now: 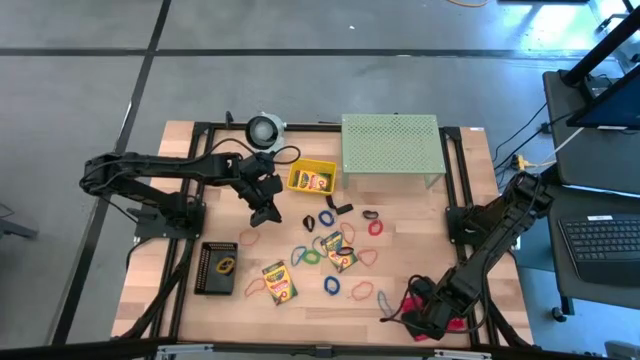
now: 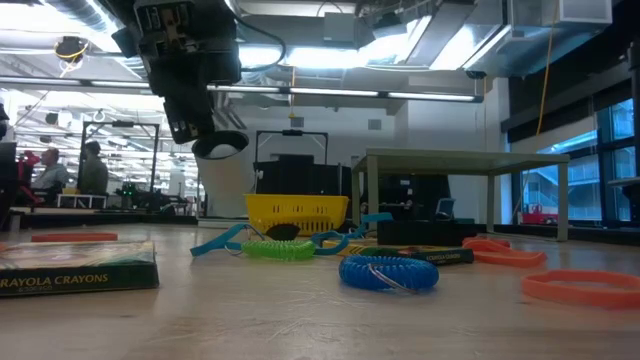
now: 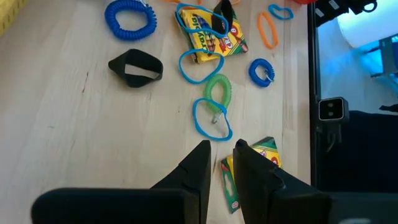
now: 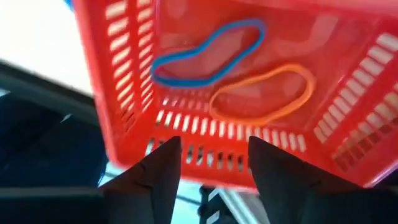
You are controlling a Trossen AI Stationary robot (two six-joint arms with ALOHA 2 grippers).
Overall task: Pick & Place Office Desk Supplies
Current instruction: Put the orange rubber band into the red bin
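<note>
Right wrist view looks into a red plastic basket [image 4: 236, 93] with slotted walls, where a thin blue rubber-band loop [image 4: 208, 53] and an orange one [image 4: 264, 93] lie flat on its floor; the right gripper [image 4: 214, 163] holds the basket's rim between its two dark fingers. In the high view that gripper [image 1: 428, 308] sits at the table's near right edge. The left gripper [image 1: 263, 203] hovers over bare pale wood [image 1: 180, 300] between a yellow slotted bin [image 1: 311, 178] and the scattered supplies; its blunt fingers [image 3: 196, 171] stand only a narrow gap apart, gripping nothing. Ahead of them lie a coiled green band [image 3: 219, 90] touching a thin blue loop [image 3: 212, 119], a flat yellow-and-green crayon box [image 3: 211, 34] with another blue loop lying across it, a blue spiral coil [image 3: 130, 18], and a black band lying in an open loop. A second crayon box [image 1: 279, 282] lies near a black ribbed tray [image 1: 217, 267]. A pale green perforated stand [image 1: 390, 144] rises at the far side.
</note>
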